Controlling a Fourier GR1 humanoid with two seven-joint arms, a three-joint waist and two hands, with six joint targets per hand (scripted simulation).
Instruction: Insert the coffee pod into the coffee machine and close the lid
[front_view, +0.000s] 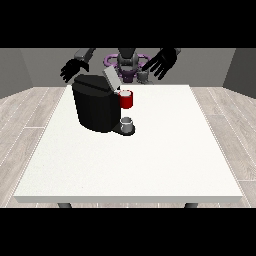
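1. I cannot plainly pick out the coffee pod. Two small grey things show, and neither is it.
2. One grey thing (143, 76) is part of my body, behind the far edge of the table (165, 150). It is just below and beside the fingertips of my hand at the view's right (164, 62). I cannot tell whether it touches them.
3. The other grey thing (127, 123) stands upright on the low base at the front of the coffee machine (95, 107). It is well apart from both of my hands.
4. A red thing at the machine (126, 99) sits right above that second grey thing, against the machine's right side as the view shows it.
5. The machine is black and stands on the view's left half of the table. Its lid (110, 78) is tilted up and open.
6. My hand at the view's right is raised over the far edge of the table, fingers spread wide and pointing down, holding nothing.
7. My hand at the view's left (73, 68) hangs just behind the machine's top rear corner, fingers also spread and holding nothing.
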